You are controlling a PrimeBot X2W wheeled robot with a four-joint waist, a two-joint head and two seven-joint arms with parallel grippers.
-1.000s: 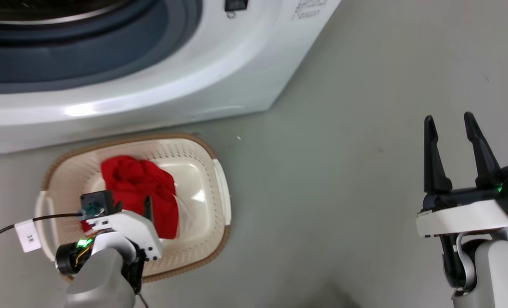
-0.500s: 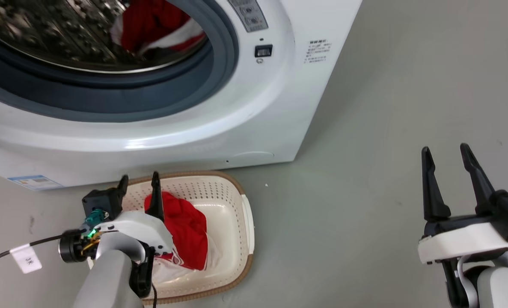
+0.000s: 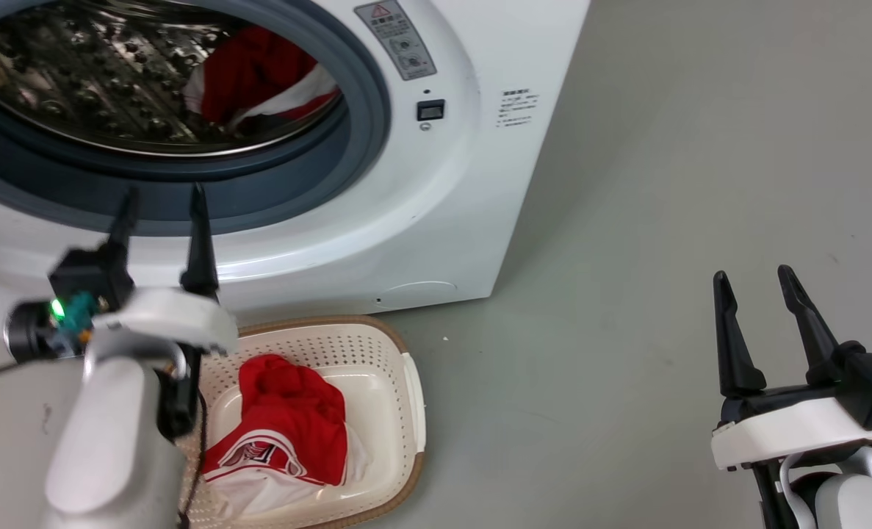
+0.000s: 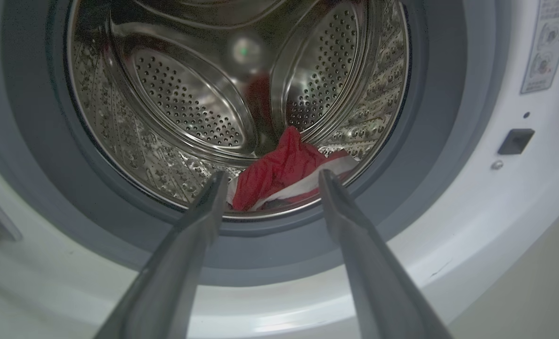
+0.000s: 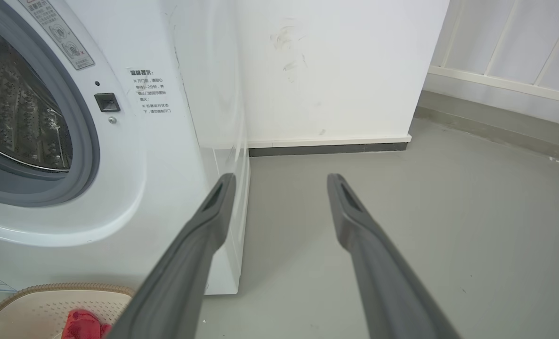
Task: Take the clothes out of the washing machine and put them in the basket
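One red garment (image 3: pixel 292 411) in the basket (image 3: pixel 318 344), another garment (image 3: pixel 252 70) in the drum (image 3: pixel 76 81)

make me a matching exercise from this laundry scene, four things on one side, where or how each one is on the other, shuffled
Things
1. basket
2. left pincer
3. right pincer
4. drum

Places or states
a. open, above the grey floor, right of the washing machine
b. on the floor, holding a red-and-white garment
c. shiny perforated steel, with a red bundle at its bottom
d. open, pointing at the washing machine's opening

Pairs: 1-b, 2-d, 3-a, 4-c
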